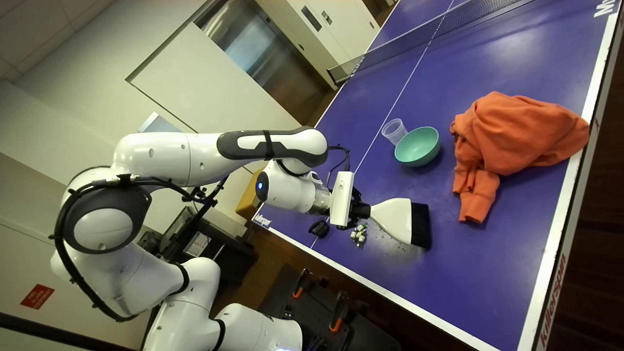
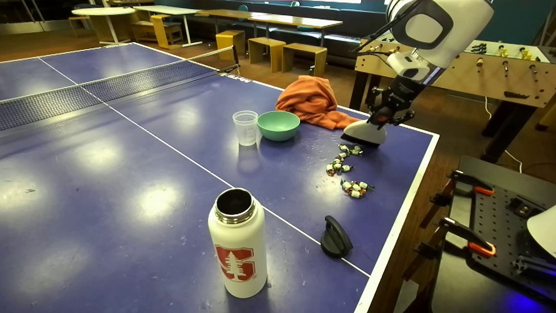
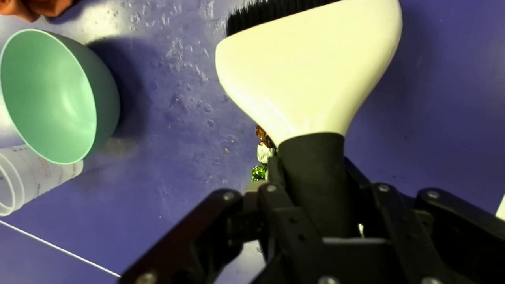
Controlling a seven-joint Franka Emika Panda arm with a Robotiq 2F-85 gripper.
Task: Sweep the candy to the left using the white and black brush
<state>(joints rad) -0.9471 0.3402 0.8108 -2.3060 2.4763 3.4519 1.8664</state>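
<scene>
White and black hand brush with a fan-shaped head (image 1: 392, 219): low over the blue table-tennis table (image 2: 304, 282), near the small white and dark green wrapped candies (image 2: 337, 165).
Black two-finger gripper (image 3: 313, 169): I have its fingers clenched on the brush's black handle, one at each side.
Black bristles (image 3: 272, 12): aimed at the top of the wrist view, away from the gripper; in an exterior view the bristle edge (image 2: 358, 140) faces down at the table (from my seat I cannot tell whether it touches).
Long axis: handle to bristles, nearly upright in the wrist view.
Candy spread: three loose clumps on the table, the nearest clump (image 2: 356, 150) close to the brush.
Mint-green round bowl (image 2: 278, 135): upright; the wrist view gives me its smooth inner wall.
Translucent plastic cup with printed marks (image 2: 246, 132): upright, just beside the bowl; I cannot make out its contents.
White bottle with a red emblem (image 2: 239, 261): upright, uncapped, its inside too dark to read.
Black looped lid (image 2: 335, 242): on the table, near the bottle.
Orange crumpled garment (image 2: 306, 98): near the bowl.
</scene>
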